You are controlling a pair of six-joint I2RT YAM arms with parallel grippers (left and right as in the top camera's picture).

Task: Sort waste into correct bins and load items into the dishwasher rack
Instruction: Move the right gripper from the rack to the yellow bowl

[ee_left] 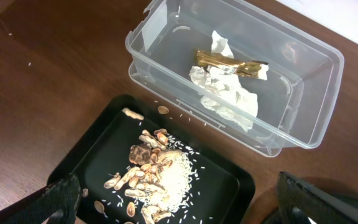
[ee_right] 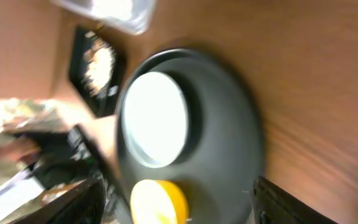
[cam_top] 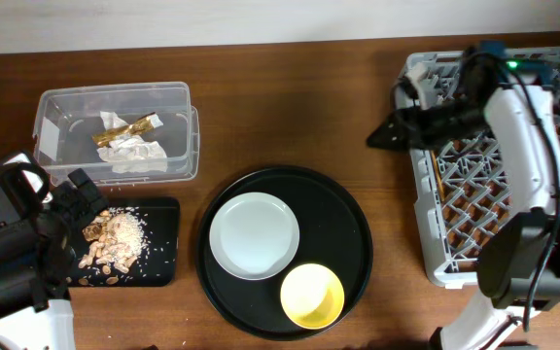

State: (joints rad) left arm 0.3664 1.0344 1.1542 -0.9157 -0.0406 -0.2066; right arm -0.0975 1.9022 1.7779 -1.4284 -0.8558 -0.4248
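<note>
The left gripper is hanging spread and empty over the black tray holding the food scraps; the right gripper, also spread and empty, is hovering beside the dishwasher rack, while the plate and yellow bowl are sitting on the round tray

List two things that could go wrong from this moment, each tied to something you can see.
1. The plate lies flat on the round tray beside the yellow bowl; pinching its rim could slip or knock the bowl.
2. The left end effector hangs over the food scraps in the shallow black tray; a sweep could scatter more onto the table, where stray bits already lie.
</note>
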